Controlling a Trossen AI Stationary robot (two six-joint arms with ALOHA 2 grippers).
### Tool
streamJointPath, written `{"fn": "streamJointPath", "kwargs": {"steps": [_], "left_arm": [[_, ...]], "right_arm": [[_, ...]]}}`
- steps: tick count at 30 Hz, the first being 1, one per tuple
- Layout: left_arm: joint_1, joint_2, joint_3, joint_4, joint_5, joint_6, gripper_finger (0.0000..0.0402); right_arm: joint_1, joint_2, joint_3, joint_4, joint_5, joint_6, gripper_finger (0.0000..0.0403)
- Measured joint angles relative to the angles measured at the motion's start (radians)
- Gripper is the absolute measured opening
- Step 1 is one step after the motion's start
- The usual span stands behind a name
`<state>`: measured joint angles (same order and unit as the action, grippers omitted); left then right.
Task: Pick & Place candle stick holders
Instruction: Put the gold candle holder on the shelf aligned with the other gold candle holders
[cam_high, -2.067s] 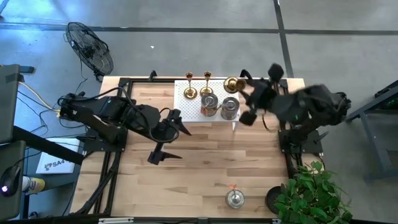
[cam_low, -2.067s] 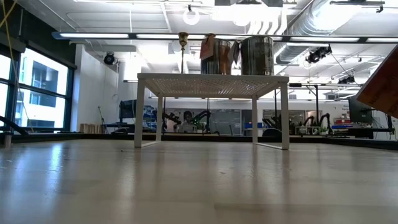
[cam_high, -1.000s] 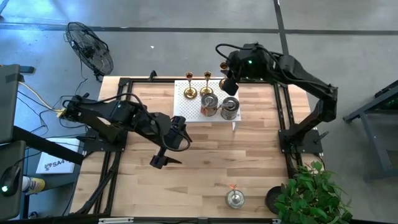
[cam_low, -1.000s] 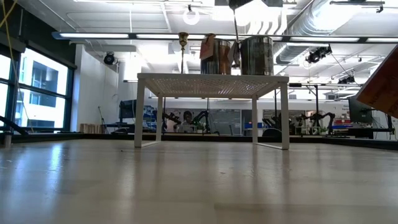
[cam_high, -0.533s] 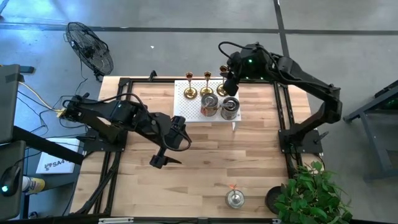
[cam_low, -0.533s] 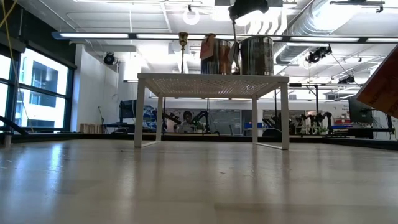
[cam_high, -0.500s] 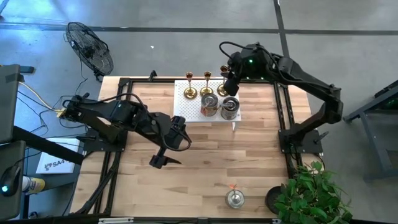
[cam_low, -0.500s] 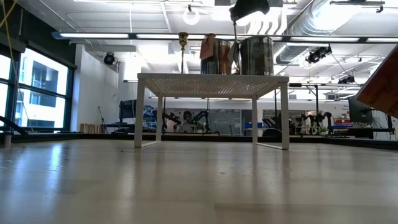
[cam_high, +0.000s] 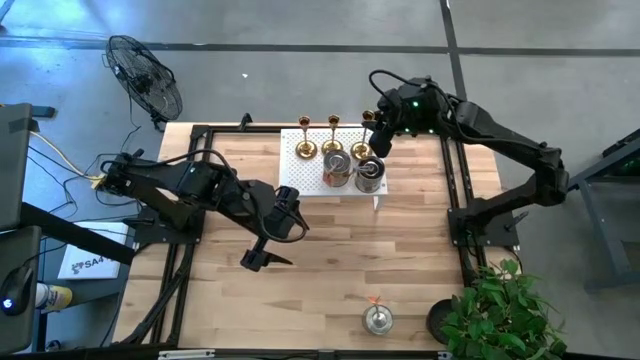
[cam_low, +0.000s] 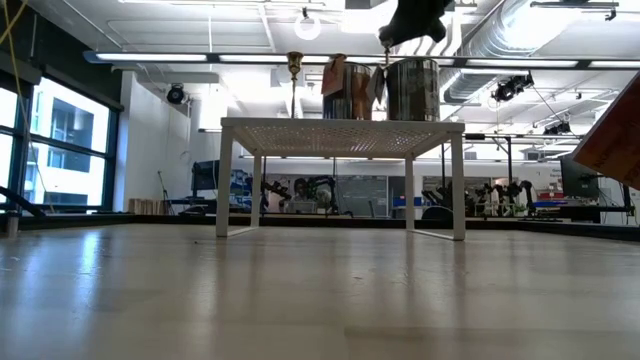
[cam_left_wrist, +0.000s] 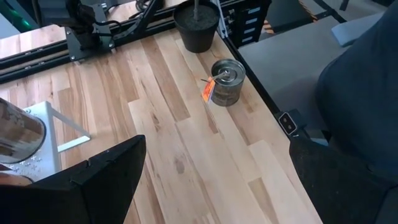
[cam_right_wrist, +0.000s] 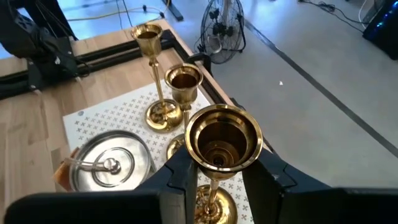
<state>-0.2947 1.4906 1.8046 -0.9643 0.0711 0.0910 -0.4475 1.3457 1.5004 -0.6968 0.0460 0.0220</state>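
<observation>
two arms over a wood table (cam_high: 330, 270) — left jaws apart, right jaws clamped on gold holder (cam_right_wrist: 219, 149).

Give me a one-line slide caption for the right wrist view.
Right gripper shut on third gold holder above white rack, beside two standing gold holders.

gold candle stick holders (cam_right_wrist: 219, 148): 3 | silver holders (cam_high: 378, 319): 3 | rack (cam_high: 292, 170): 1

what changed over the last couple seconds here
The right gripper, shut on a gold holder, swung in from beside the rack's right edge and brought it over the white rack beside the two gold ones. The left gripper drifted slightly down, open. The lone silver holder stayed put.
</observation>
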Motion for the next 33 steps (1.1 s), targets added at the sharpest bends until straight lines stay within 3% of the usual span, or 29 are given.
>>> {"fn": "streamJointPath", "kwargs": {"steps": [33], "left_arm": [[0.0,0.0,0.0,0.012,0.0,0.001,0.039]], "right_arm": [[-0.013,0.001,-0.011,-0.002,-0.031,0.007,0.0097]]}}
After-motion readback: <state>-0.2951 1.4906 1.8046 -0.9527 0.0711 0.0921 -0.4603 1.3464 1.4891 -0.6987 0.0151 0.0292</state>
